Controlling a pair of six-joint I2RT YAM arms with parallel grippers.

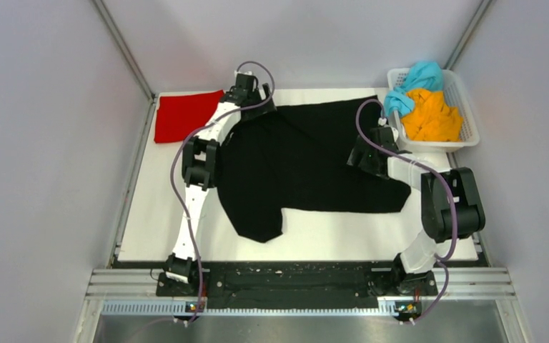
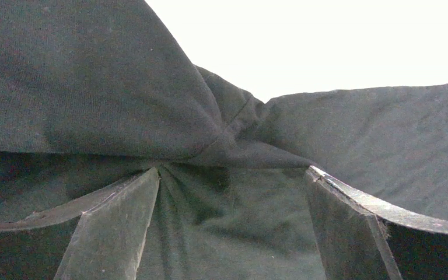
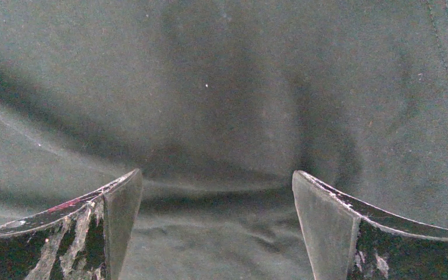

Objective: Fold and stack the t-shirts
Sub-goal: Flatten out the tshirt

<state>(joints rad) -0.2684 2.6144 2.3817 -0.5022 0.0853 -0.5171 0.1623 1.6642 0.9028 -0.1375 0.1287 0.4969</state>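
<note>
Top view first: the black shirt (image 1: pixel 307 164) is spread across the middle of the white table (image 1: pixel 157 214), with one sleeve pointing toward me. My left gripper (image 1: pixel 251 100) sits at the shirt's far left corner, and my right gripper (image 1: pixel 363 156) is over its right side. A folded red shirt (image 1: pixel 186 114) lies at the far left. The teal shirt (image 1: pixel 418 78) and orange shirt (image 1: pixel 432 118) are bunched in the basket (image 1: pixel 472 107) at the far right.

Left wrist: the jaws stand wide, and a pinched ridge of black cloth rises just ahead between them, with bare table beyond.

Right wrist: these jaws are wide too, with nothing clamped. Black cloth fills the view, and a seam runs along the right edge.
</note>
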